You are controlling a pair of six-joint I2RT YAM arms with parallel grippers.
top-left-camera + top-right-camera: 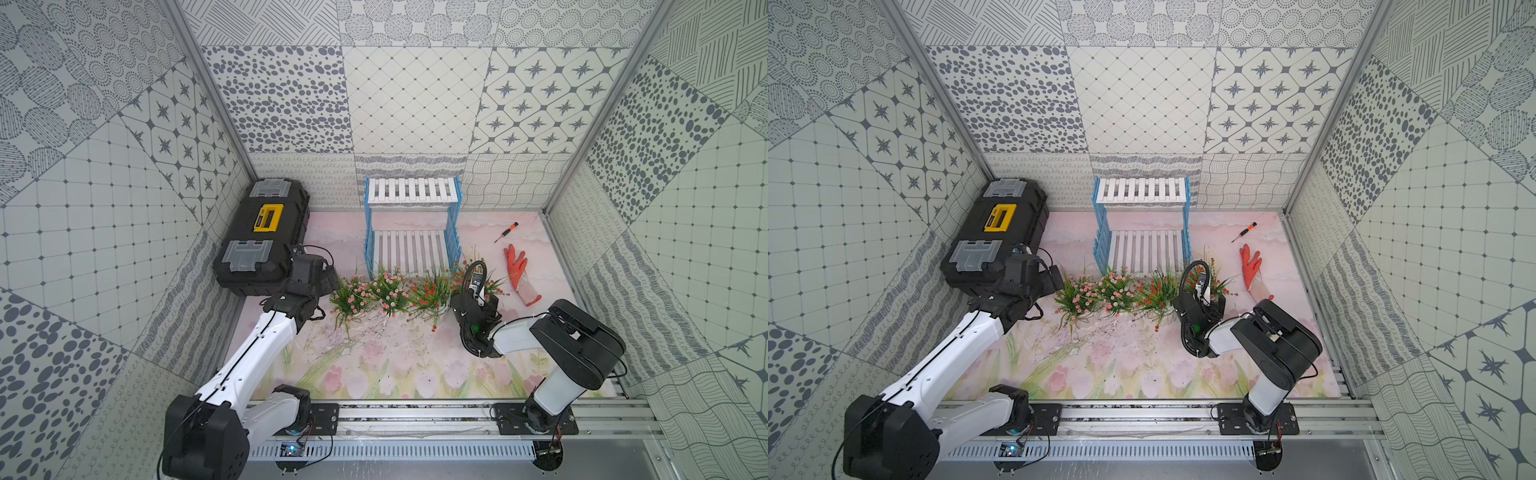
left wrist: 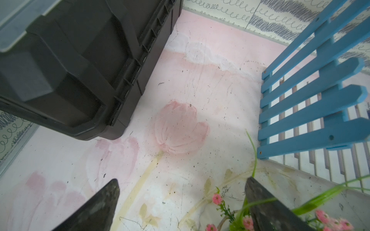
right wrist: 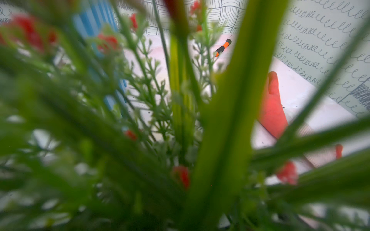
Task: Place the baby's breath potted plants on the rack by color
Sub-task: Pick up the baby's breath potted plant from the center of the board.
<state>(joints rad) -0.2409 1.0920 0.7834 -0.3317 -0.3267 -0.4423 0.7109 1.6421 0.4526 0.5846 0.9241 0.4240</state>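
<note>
Four baby's breath potted plants stand in a row in front of the rack (image 1: 411, 195) (image 1: 1142, 192), whose shelves are bare. From the left they are a pink plant (image 1: 351, 297) (image 1: 1077, 296), a second pink one (image 1: 390, 289), a red one (image 1: 430, 293) and a second red one (image 1: 494, 284). My left gripper (image 1: 332, 279) (image 2: 182, 184) is open, beside the leftmost pink plant (image 2: 217, 199), whose sprigs brush one finger. My right gripper (image 1: 478, 293) is pushed into the rightmost red plant (image 3: 180, 120). Leaves fill the right wrist view and hide the fingers.
A black and yellow toolbox (image 1: 262, 232) (image 2: 70, 66) lies at the back left, close behind my left wrist. A red glove (image 1: 519, 274) (image 3: 272, 108) and an orange screwdriver (image 1: 506, 232) (image 3: 223, 48) lie to the right of the rack. The rack's blue side frame (image 2: 310, 104) is near my left gripper.
</note>
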